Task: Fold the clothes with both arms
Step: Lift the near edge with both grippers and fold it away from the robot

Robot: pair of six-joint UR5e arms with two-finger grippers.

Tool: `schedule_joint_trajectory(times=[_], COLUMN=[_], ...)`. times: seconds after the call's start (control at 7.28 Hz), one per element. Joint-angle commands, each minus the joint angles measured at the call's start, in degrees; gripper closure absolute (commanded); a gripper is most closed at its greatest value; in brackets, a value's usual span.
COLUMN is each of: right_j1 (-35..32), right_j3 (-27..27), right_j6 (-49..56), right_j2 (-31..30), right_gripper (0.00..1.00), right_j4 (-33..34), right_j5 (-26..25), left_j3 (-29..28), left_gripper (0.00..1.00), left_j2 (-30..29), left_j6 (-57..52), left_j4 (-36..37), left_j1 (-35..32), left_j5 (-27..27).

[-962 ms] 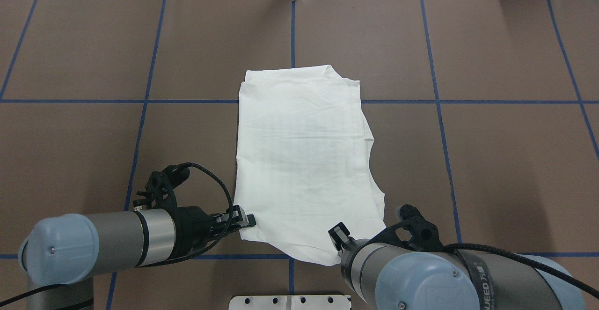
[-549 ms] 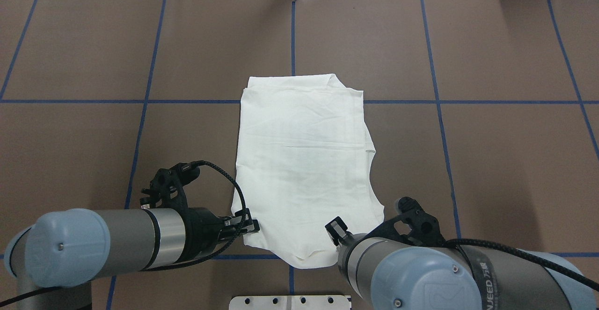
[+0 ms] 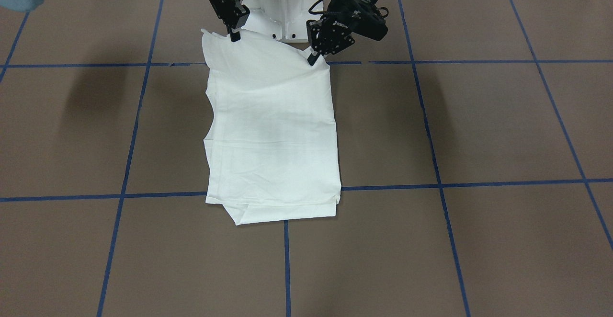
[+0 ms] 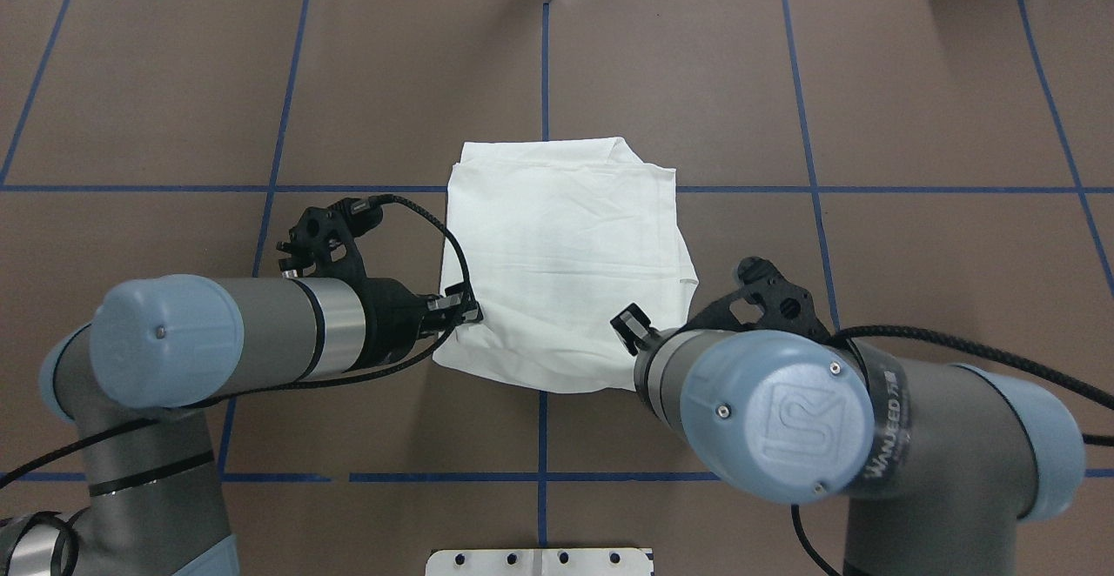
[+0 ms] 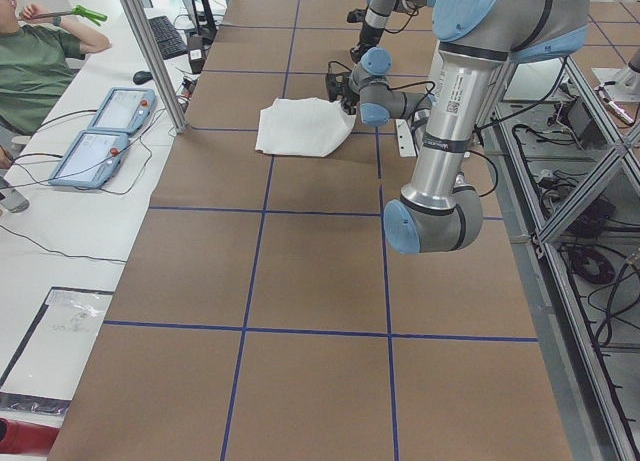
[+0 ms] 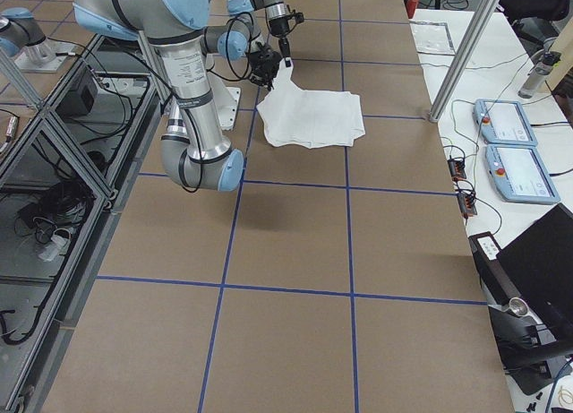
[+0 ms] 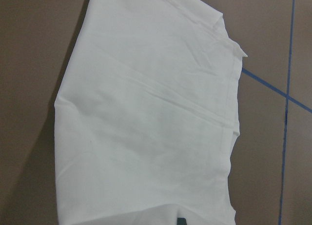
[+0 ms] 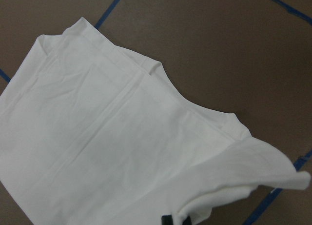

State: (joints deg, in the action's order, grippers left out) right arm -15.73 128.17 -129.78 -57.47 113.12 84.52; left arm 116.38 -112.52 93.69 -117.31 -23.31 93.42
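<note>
Brown bench [image 3: 455, 130] holds the white T-shirt [image 3: 273, 130] at centre; left gripper [image 3: 316, 57] and right gripper [image 3: 234, 35] pinch its lifted 7 and 5 o'clock corners, mid-fold I judge, next needing level travel toward 12 o'clock.

Brown tabletop [image 4: 914, 80], gridded with blue tape lines [image 4: 544, 63]. White pedestal base [image 3: 282, 1] sits at one long edge. Opposite side: white bench [image 5: 70, 211] carrying two tablet-like pendants [image 5: 120, 109], cables trailing. Person in green shirt [image 5: 30, 66] beside it, near an aluminium post [image 5: 150, 51].
</note>
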Motion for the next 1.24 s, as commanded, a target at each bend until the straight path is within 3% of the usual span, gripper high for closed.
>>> schedule_joint_trajectory(times=[0.0,0.82,1.1], right_j1=[-6.48,-15.73,-16.96], right_j3=[-8.43,-35.85,-43.23], right_j6=[5.92,16.48,18.77], right_j2=[3.58,9.74,12.71], right_gripper=[1.00,1.00,1.00], right_j4=[-4.70,-21.95,-24.69], right_j5=[0.38,1.18,1.18], left_j3=[-5.52,-28.53,-36.19], left_gripper=[1.00,1.00,1.00], left_j2=[-3.48,-15.17,-16.50], left_j6=[-4.19,-12.37,-14.04], left_j4=[-0.11,-1.69,-7.47], left_j1=[-5.14,-11.05,-11.40], left_j5=[0.09,1.59,1.50])
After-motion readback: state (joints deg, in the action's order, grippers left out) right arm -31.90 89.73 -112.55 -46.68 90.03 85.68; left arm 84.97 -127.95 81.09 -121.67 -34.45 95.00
